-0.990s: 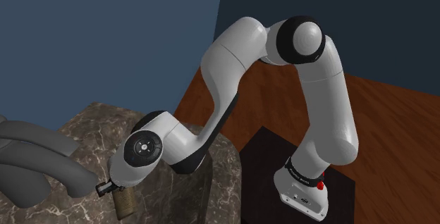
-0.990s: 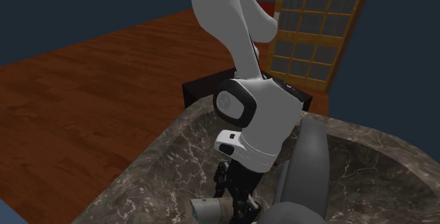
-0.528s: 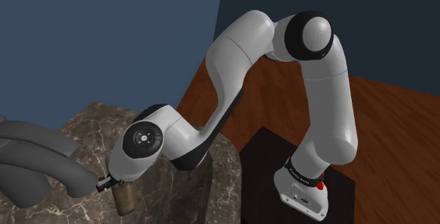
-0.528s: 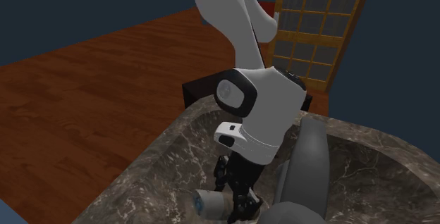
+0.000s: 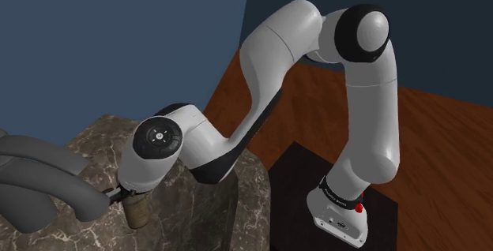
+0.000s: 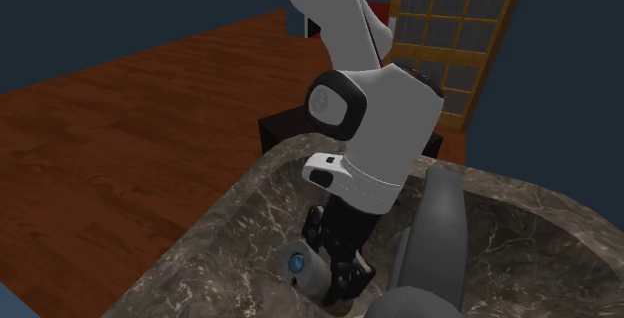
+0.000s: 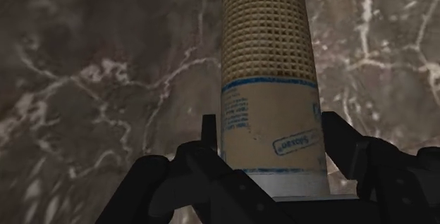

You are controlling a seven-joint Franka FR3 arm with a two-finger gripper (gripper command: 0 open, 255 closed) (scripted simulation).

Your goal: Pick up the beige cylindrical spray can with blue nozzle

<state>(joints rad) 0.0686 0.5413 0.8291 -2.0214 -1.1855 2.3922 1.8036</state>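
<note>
The tool [image 7: 271, 132] is clamped on the can [image 7: 268, 75], with one finger pressed to each side of its lower body. The can juts straight ahead of the fingers, over the marble table [image 7: 84, 89]. The grasp looks made, so the step in hand is the lift. Next calls for a steady rise with a firm grip so the can cannot slip. Since half a second ago the wrist has risen and turned, bringing the can up with it. The blue nozzle [image 6: 296, 261] now faces the second exterior camera.

Marbled stone basin [image 6: 545, 228], grey curved pipes [image 5: 46, 188], wooden floor [image 6: 120, 136], lattice screen [image 6: 450, 26].
</note>
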